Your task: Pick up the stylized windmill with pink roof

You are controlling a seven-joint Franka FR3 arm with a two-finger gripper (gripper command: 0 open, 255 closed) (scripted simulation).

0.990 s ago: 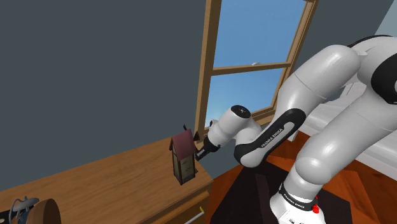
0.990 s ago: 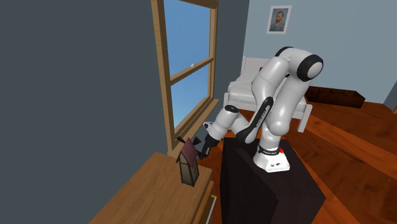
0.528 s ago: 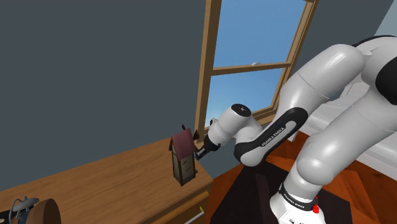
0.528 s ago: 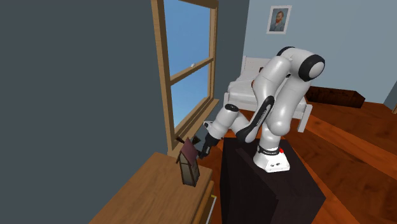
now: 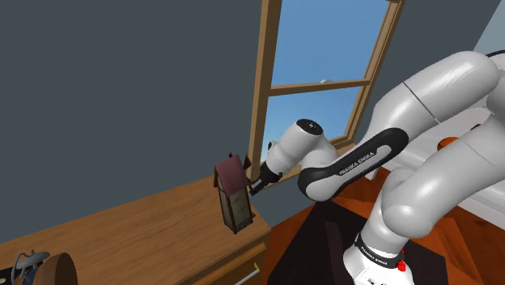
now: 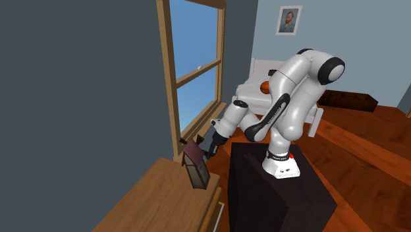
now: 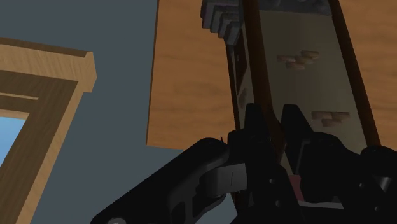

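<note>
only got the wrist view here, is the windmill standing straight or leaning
Observer: Leaning. In the shoulder view the windmill has its top tipped toward that view's left.
Operator: where on the table is it
Observer: At the corner of the wooden table nearest the black stand.
Operator: anything else on that table
Observer: A brown rounded object sits at the shoulder view's lower left, well apart from the windmill.
</note>
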